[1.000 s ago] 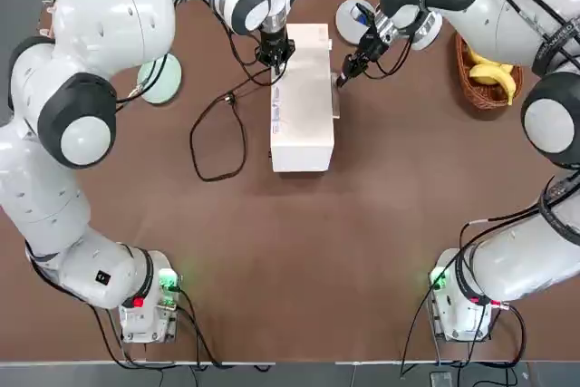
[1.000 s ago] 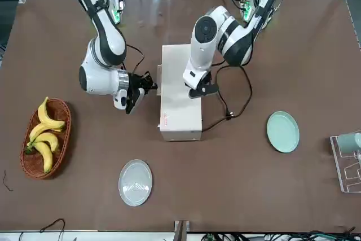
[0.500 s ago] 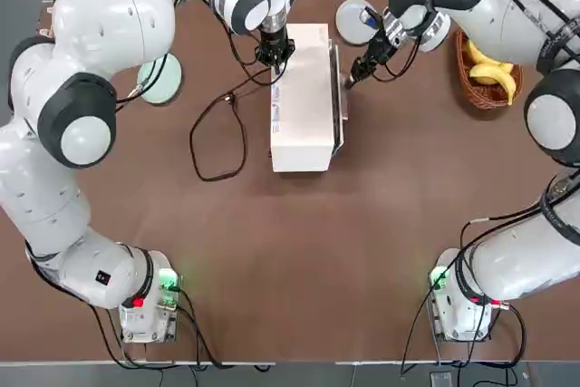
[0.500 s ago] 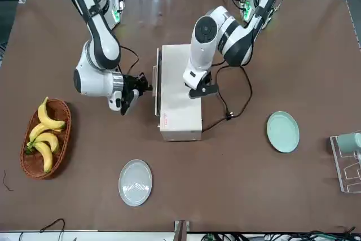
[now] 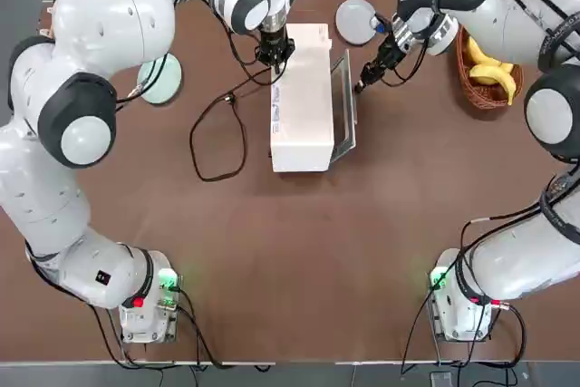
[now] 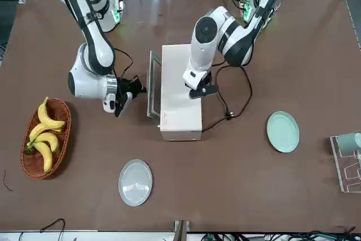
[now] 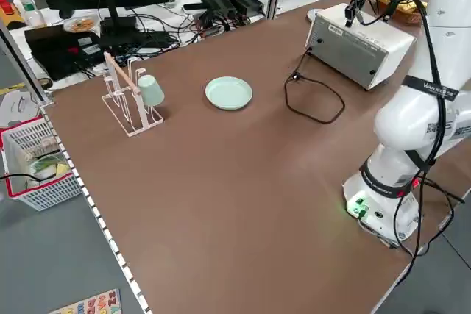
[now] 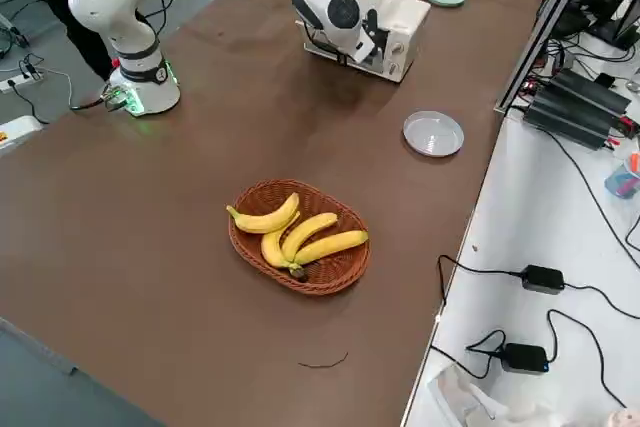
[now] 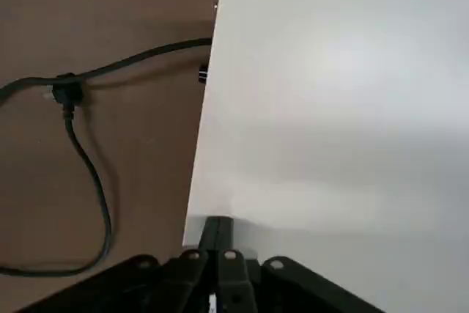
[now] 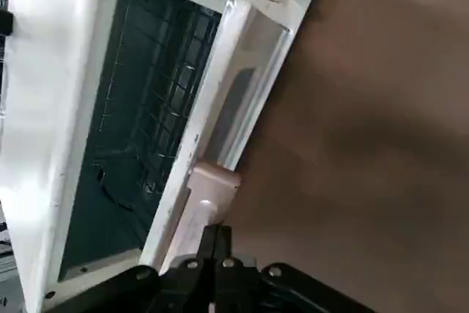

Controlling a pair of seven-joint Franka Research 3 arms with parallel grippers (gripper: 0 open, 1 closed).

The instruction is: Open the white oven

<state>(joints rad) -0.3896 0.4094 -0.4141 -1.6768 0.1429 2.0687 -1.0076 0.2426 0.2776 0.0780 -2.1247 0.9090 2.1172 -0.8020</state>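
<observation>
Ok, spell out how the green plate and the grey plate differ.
The green plate is pale green and plain, while the grey plate is grey with concentric rings. The green plate lies to the robot's left of the white oven. The grey plate lies to its right, nearer the banana basket. Both are round, lie flat on the table and carry nothing.
</observation>
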